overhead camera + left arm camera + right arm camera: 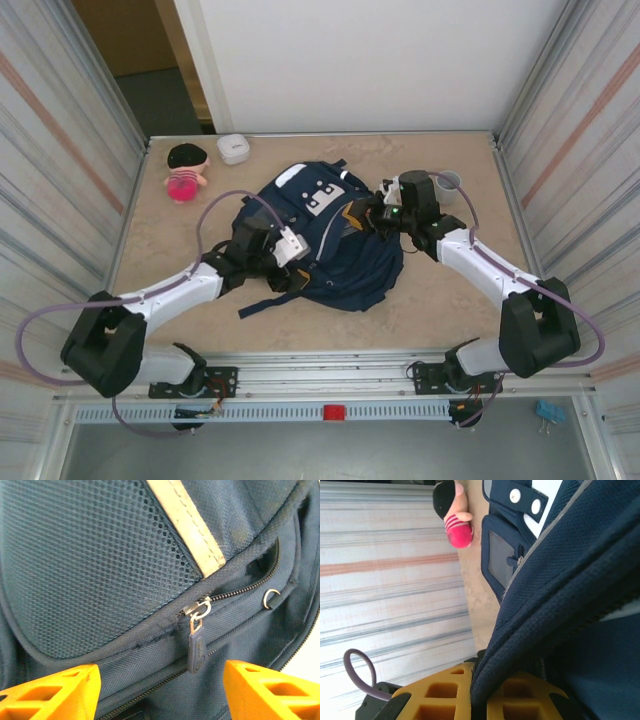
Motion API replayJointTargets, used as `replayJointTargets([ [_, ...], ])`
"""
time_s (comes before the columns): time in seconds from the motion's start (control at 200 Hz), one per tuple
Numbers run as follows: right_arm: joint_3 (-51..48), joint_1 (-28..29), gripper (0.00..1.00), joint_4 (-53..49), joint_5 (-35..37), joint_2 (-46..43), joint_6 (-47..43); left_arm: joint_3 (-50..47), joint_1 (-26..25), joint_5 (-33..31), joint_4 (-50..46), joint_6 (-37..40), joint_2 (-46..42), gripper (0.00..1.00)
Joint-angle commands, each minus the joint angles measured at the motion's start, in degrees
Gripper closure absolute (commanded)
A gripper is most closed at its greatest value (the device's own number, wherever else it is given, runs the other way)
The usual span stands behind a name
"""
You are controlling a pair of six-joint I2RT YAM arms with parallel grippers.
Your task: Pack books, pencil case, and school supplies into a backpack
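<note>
Backpack (325,245) lying flat at mid-worktop (440,305), its right edge pinched fast in the right tool (480,695) (apparently to steady the fabric) while the left tool (160,685), fingers apart and empty, hovers astride the zipper pull (196,647) — likely to draw it.

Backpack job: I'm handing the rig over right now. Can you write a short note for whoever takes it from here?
Left gripper: open, fingers on either side of and just below the zipper pull, not touching it.
Right gripper: shut on a fold of the backpack at its right edge.
Things: the backpack lies flat in the middle of the table.
Done: the bag is held at one side and the left gripper is lined up on the pull.
Left: probably close on the pull and run the zip. I cannot tell whether this zip is open or what is already inside, so check before going on.
</note>
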Motion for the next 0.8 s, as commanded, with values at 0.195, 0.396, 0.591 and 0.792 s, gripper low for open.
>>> replayJointTargets([
  [0.195, 1.69, -0.34, 0.92, 3.93, -1.54, -1.01, 0.41, 1.01, -4.44, -2.47, 6.58, -6.34, 0.22, 0.42],
  [0.396, 0.83, -0.69, 0.91, 3.83, -1.64, -1.69, 0.36, -3.54, -5.04, -7.74, 10.30, -7.72, -4.51, 0.38],
  [0.591, 0.67, -0.74, 0.91, 3.93, -2.07, -1.85, 0.40, -3.10, -5.25, -9.80, 16.05, -10.93, -0.75, 0.39],
  [0.792, -0.33, -1.04, 0.90, 2.27, -1.26, -3.39, -0.31, -2.12, -6.70, -10.86, 17.72, -12.41, 2.74, 0.55],
])
